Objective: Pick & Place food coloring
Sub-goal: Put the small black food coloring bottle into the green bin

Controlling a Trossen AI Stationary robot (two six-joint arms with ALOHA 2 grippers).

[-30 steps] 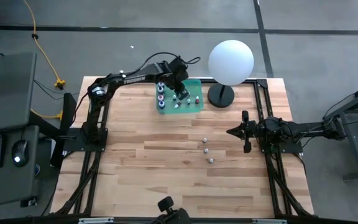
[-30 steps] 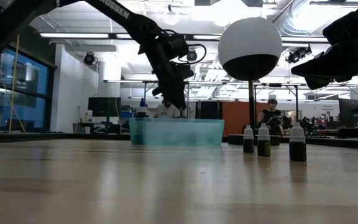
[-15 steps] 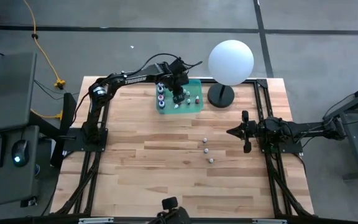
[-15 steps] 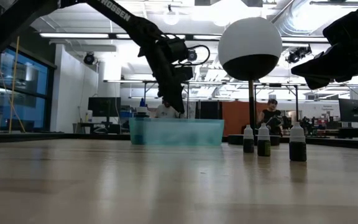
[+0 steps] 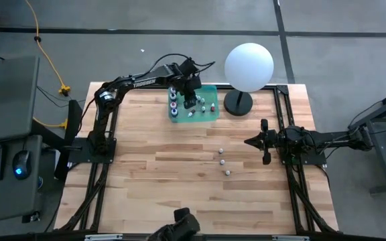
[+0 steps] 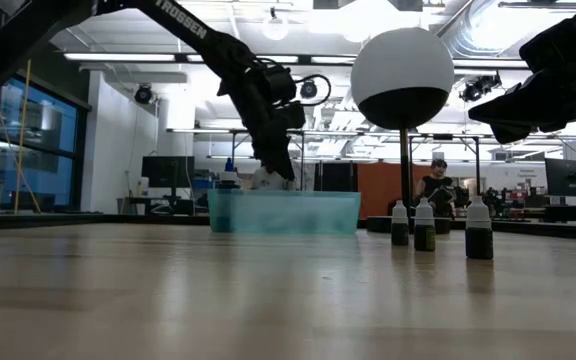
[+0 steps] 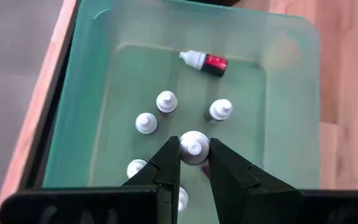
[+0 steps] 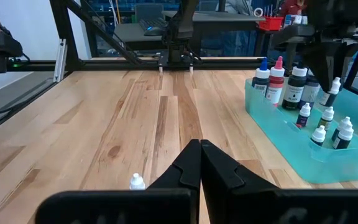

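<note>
A teal bin [image 5: 210,88] at the table's far middle holds several white-capped food coloring bottles [image 7: 146,122], most upright on their bases, and a red one [image 7: 205,60] lying on its side. My left gripper [image 7: 193,152] reaches down into the bin [image 6: 284,212] and is shut on one small bottle [image 7: 193,145]. Three more bottles [image 5: 222,161] stand on the table right of centre; they also show in the low view [image 6: 424,225]. My right gripper [image 5: 248,142] is shut and empty, above the table's right side. My left gripper pinches the small bottle's white cap [image 7: 193,142] between its two fingers [image 7: 166,163], coming from above and pointing down. The bottle stays upright. In the right wrist view it [image 8: 335,87] hangs higher than the bottles around it, inside the bin.
A big white sphere on a black base [image 5: 248,67] stands just right of the bin. Taller bottles [image 8: 278,73] stand at the bin's left end. One of the table bottles [image 8: 137,182] stands close below my right gripper. People sit in the room behind [image 6: 436,185].
My left gripper has barely moved inside the bin, keeping the small bottle between its fingers.
</note>
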